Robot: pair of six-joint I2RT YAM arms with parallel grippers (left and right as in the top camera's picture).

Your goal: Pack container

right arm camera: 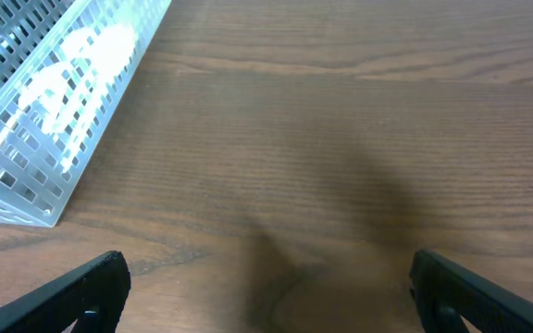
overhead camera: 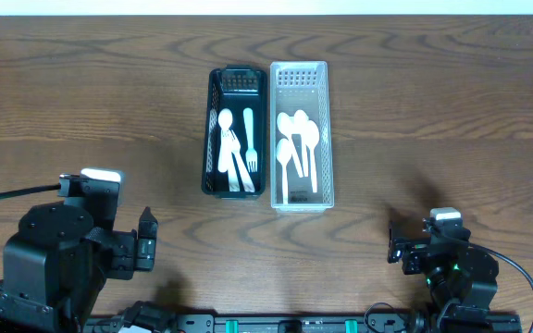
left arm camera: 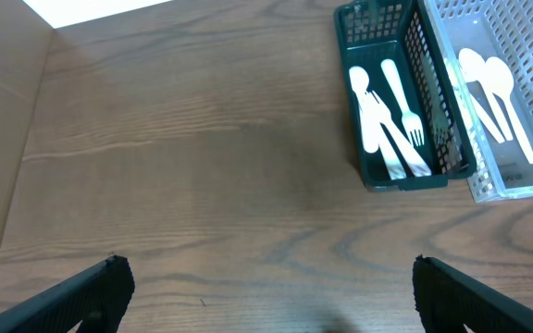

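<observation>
We see dark basket (overhead camera: 210, 139) and white basket (overhead camera: 329, 139) touching mid-desk (overhead camera: 81, 92), 12 o'clock from arms. Fork (overhead camera: 249, 139) and spoons (overhead camera: 299, 139) inside; no loose cutlery seen. Left end effector (left arm camera: 268, 268) at 7 o'clock, right end effector (right arm camera: 266, 264) at 5 o'clock, both spread wide, empty. We judge packing finished or nearly.

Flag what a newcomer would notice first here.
A dark green slotted plastic basket and a white perforated plastic basket stand side by side mid-table. The green one holds a white plastic fork and spoon; the white one, a cluster of white plastic spoons. The left pincer and right pincer are open and empty, well short of both.
</observation>
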